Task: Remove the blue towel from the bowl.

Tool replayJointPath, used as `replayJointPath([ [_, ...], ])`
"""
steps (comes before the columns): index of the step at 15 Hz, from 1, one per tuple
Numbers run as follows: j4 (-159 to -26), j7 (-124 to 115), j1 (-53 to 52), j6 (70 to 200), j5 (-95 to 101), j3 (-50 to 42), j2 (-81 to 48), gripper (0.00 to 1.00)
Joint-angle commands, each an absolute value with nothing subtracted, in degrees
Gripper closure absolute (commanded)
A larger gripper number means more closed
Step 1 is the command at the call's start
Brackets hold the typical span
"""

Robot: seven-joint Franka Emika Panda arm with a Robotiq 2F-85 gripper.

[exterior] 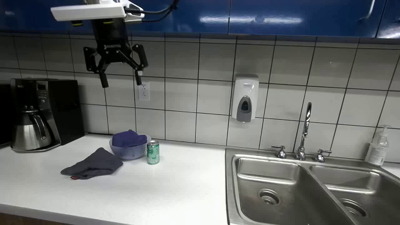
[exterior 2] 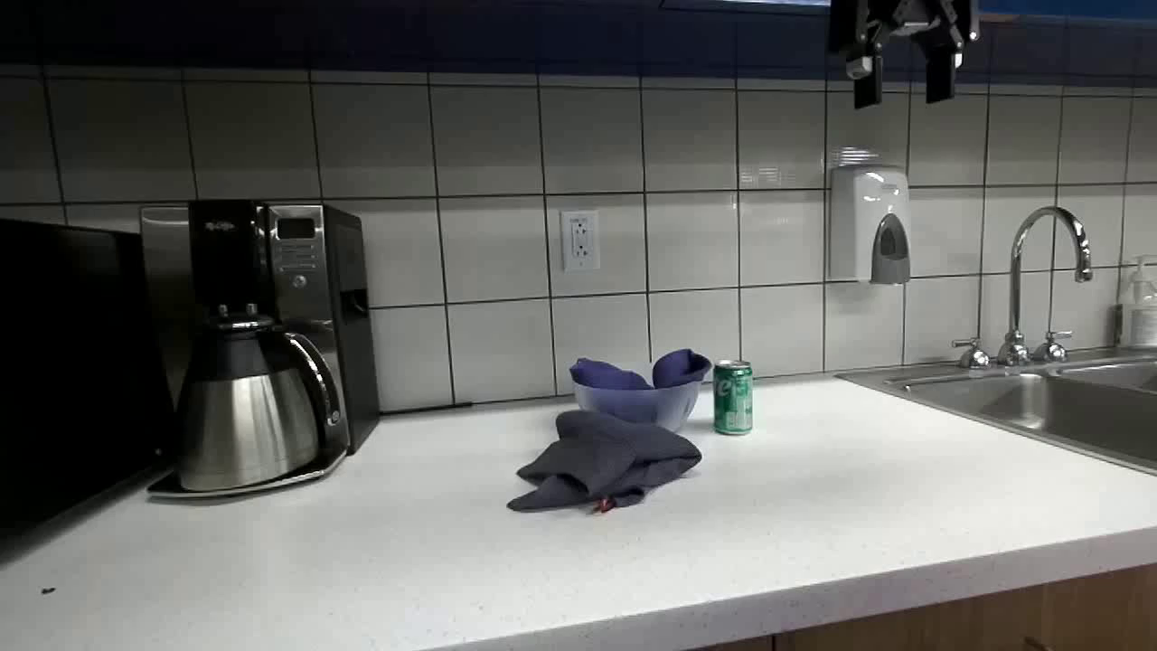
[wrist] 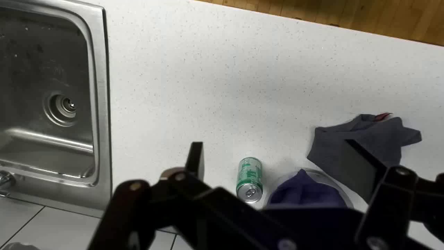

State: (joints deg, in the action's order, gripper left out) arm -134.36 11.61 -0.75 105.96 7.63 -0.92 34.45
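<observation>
The blue towel (exterior: 128, 139) is bunched inside a translucent bowl (exterior: 129, 153), with folds rising above the rim. Both also show in an exterior view, where the towel (exterior 2: 680, 369) stands up in two humps over the bowl (exterior 2: 640, 407). In the wrist view the towel (wrist: 307, 191) and the bowl (wrist: 326, 177) are partly hidden by the gripper body. My gripper (exterior: 121, 82) is open and empty, high above the counter and the bowl. It also shows at the top of an exterior view (exterior 2: 904, 89), and its spread fingers show in the wrist view (wrist: 273, 143).
A dark grey towel (exterior: 93, 164) lies on the counter against the bowl's front. A green can (exterior: 153, 152) stands close beside the bowl. A coffee maker (exterior 2: 262, 362) and a sink (exterior: 231, 187) flank them. Blue cabinets (exterior: 187, 15) hang above, and a tiled wall is behind.
</observation>
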Motion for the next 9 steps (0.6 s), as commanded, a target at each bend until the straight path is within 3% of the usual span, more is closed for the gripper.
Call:
replayJointPath([
  [1, -134.3, 11.4, -1.2, 105.9, 7.8, -1.2, 34.4, 0.0],
  [9, -134.2, 15.0, -1.0, 108.3, 8.7, -3.3, 32.3, 0.0],
])
